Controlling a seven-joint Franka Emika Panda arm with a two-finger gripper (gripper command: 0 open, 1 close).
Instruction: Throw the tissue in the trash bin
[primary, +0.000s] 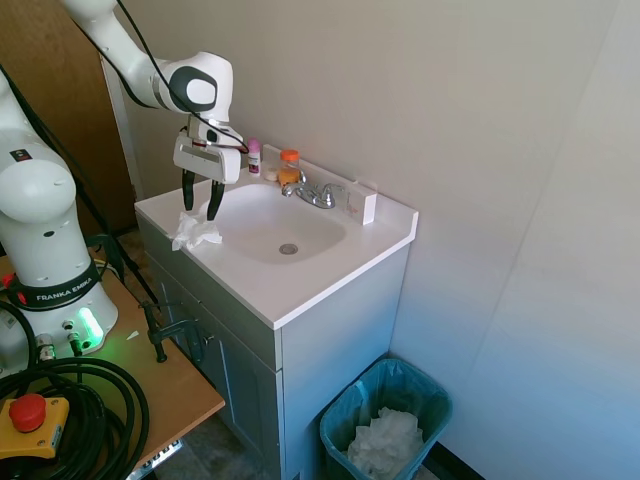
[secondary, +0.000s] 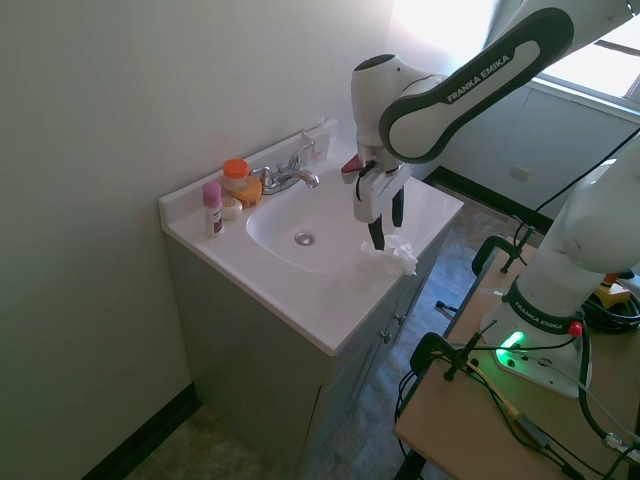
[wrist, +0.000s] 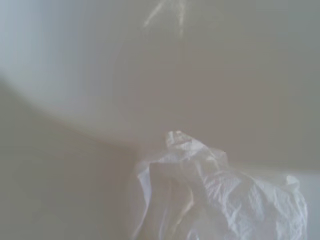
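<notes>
The hand (primary: 200, 210) hung just above the tissue (primary: 194, 234), its two dark fingers (primary: 187, 189) spread apart and pointing down, with nothing between them. The tissue lay crumpled on the white tabletop (primary: 290, 288) at the front rim of the sink basin (primary: 275, 225), on the side nearest the arm. From the opposite side, the hand (secondary: 385, 232) showed the same pose, the fingertips just over the tissue (secondary: 393, 254) but apart from it, as far as could be judged. Close up, the tissue (wrist: 220, 200) appeared as a soft white wad with irregular folds, resting where the curved basin edge met the flat surface.

The trash bin (primary: 386, 420) stood on the floor beside the vanity cabinet (primary: 330, 350), well away from the tissue and lower down. It was lined with a teal-blue bag, and a heap of crumpled white paper (primary: 384, 442) lay inside it.

At the back of the tabletop stood a chrome faucet (primary: 318, 194), an orange-capped jar (primary: 289, 167), a small pink-capped bottle (primary: 254, 156) and a white box (primary: 362, 203).
</notes>
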